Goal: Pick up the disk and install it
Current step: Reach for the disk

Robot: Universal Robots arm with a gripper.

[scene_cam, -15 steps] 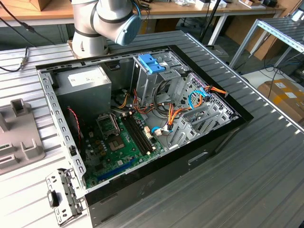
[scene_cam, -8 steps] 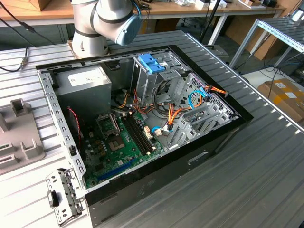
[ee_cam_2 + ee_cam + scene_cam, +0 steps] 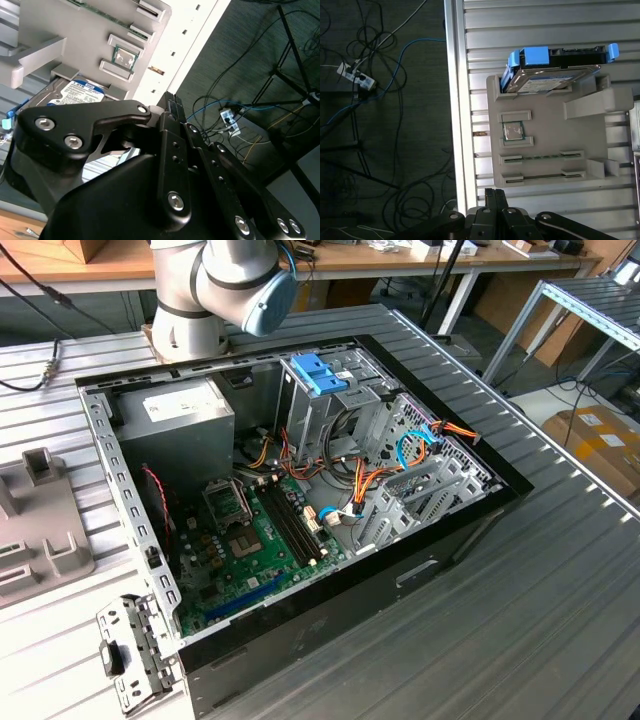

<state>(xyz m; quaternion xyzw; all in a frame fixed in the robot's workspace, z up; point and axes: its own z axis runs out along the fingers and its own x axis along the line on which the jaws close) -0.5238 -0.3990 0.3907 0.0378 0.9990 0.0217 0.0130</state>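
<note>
Your disk (image 3: 547,80), the flat silver-grey metal hard drive with the white-and-blue label and bright blue plastic side rails, had not been picked up. In both wrist views it leaned at a tilt in the end slot of the pale grey plastic holder tray (image 3: 545,125). I'd judge it was propped that way so its edges stood free for a grasp. A small square processor chip (image 3: 512,132) sat in a nearby pocket of the same tray, which lay on the ribbed aluminium table (image 3: 530,30). The black metal gripper (image 3: 495,200) hung well apart from the disk and had hold of nothing. Its jaws were shut. In the exterior view the open black computer case (image 3: 480,510) waited with its blue-latched drive cage (image 3: 318,375) facing up.
</note>
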